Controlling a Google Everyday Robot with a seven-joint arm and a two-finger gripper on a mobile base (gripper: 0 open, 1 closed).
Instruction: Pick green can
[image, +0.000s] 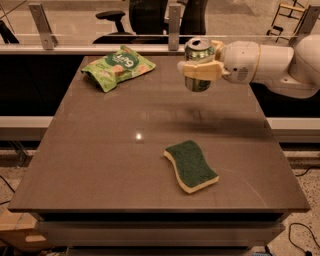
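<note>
The green can (198, 82) is a small green drink can with a silver top and pull-tab. It hangs upright in the air above the far right part of the brown table (100, 165). My gripper (199, 64) reaches in from the right on a white arm and is shut on the can, its cream fingers (200, 70) around the can's middle. The can's shadow lies on the table below it.
A flat crinkly green snack bag (118, 65) lies at the far left of the table. A dark green sponge with a yellow base (191, 166) lies near the front right. A railing and office chairs stand behind the table.
</note>
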